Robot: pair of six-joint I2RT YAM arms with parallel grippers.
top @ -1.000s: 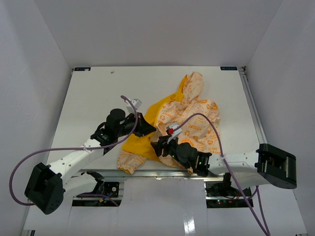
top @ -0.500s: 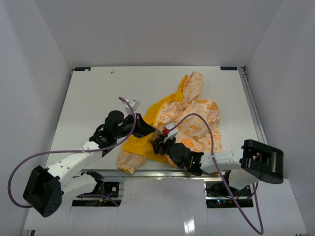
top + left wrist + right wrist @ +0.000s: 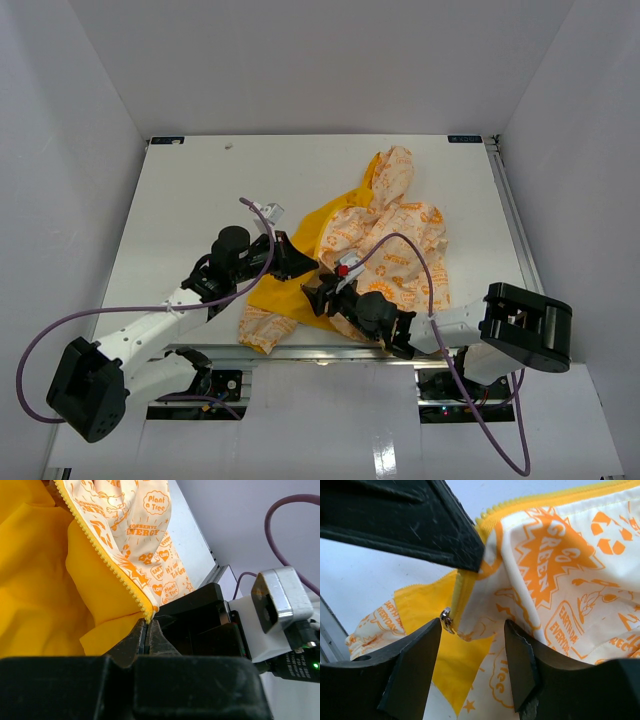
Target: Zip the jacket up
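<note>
The jacket [image 3: 390, 240], cream-white with orange print and yellow lining, lies open on the table's right half. My left gripper [image 3: 303, 263] is shut on the bottom end of its yellow zipper edge [image 3: 107, 562], with the teeth running out from between the pads [image 3: 134, 639]. My right gripper [image 3: 318, 295] is open just in front of it. In the right wrist view its fingers [image 3: 415, 665] straddle the same front edge of the jacket [image 3: 555, 580], and the small metal zipper slider [image 3: 446, 619] hangs right next to the left finger. The left gripper's black finger [image 3: 420, 520] fills the top left of that view.
The white table [image 3: 200, 190] stretches left and back from the jacket. White walls close in the sides and back. A metal rail [image 3: 515, 240] runs along the table's right edge. Purple cables [image 3: 130, 305] trail from both arms.
My right gripper is still at the jacket's lower front edge, close to the left gripper. The left gripper has kept its hold and barely moved.
</note>
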